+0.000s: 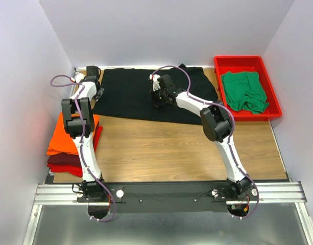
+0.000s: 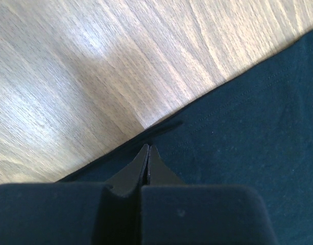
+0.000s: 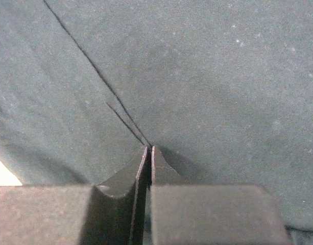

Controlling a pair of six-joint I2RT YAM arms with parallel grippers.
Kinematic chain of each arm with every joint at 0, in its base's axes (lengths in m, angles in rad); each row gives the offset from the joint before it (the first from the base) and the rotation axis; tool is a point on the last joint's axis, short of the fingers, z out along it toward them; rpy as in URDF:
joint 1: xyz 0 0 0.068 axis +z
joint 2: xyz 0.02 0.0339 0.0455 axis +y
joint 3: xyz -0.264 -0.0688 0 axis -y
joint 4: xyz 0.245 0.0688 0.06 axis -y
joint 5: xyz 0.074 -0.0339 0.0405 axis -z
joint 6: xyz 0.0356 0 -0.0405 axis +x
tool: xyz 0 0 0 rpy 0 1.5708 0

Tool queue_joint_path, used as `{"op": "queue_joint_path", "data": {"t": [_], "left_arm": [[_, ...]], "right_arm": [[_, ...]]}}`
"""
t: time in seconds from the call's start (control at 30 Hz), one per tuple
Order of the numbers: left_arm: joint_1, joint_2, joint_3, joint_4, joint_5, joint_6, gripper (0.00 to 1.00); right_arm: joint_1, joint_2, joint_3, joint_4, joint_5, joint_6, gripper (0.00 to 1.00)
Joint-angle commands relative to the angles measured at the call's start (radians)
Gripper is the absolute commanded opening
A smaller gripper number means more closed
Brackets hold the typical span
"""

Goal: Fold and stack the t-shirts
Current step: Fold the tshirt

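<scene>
The large black t-shirt [image 1: 130, 94] lies spread across the back of the table. My left gripper [image 1: 97, 94] is low at its left edge, with its jaws shut on the hem [image 2: 148, 148] where the cloth meets the bare wood. My right gripper [image 1: 159, 99] is down on the middle of the shirt, with its jaws shut where a cloth edge line runs into the tips [image 3: 148, 147]. The orange t-shirt [image 1: 69, 133] lies folded on the dark red t-shirt [image 1: 67, 162] at the left. The green t-shirt [image 1: 243, 91] lies crumpled in the tray.
The red plastic tray [image 1: 272, 92] stands at the back right. White walls close in the back and both sides. Bare wooden table [image 1: 171, 148] stretches between the black shirt and the arm bases.
</scene>
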Motion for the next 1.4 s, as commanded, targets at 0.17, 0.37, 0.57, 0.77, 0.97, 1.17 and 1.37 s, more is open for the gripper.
{"op": "queue_joint_path", "data": {"t": [0.17, 0.37, 0.57, 0.77, 0.97, 1.17, 1.37], "left_arm": [[0.002, -0.051, -0.020, 0.012, -0.001, 0.007, 0.00], [0.004, -0.053, -0.026, 0.018, -0.001, 0.007, 0.00], [0.005, -0.056, -0.026, 0.021, 0.002, 0.010, 0.00], [0.005, -0.059, -0.025, 0.024, 0.007, 0.016, 0.00], [0.008, -0.080, -0.034, 0.045, 0.021, 0.030, 0.00], [0.011, -0.120, -0.052, 0.094, 0.062, 0.065, 0.26], [0.002, -0.244, -0.170, 0.114, 0.075, 0.049, 0.57]], "right_arm": [[0.006, -0.017, 0.038, 0.018, -0.024, -0.014, 0.04], [0.008, -0.023, 0.042, 0.057, -0.021, -0.011, 0.03], [0.009, -0.021, 0.039, 0.081, -0.020, -0.005, 0.02], [0.008, -0.017, 0.023, 0.136, -0.012, 0.014, 0.01], [0.008, 0.014, 0.030, 0.141, -0.006, 0.021, 0.02], [0.008, 0.011, 0.026, 0.144, 0.022, 0.029, 0.29], [0.006, -0.102, -0.028, 0.139, 0.181, 0.064, 0.83]]}}
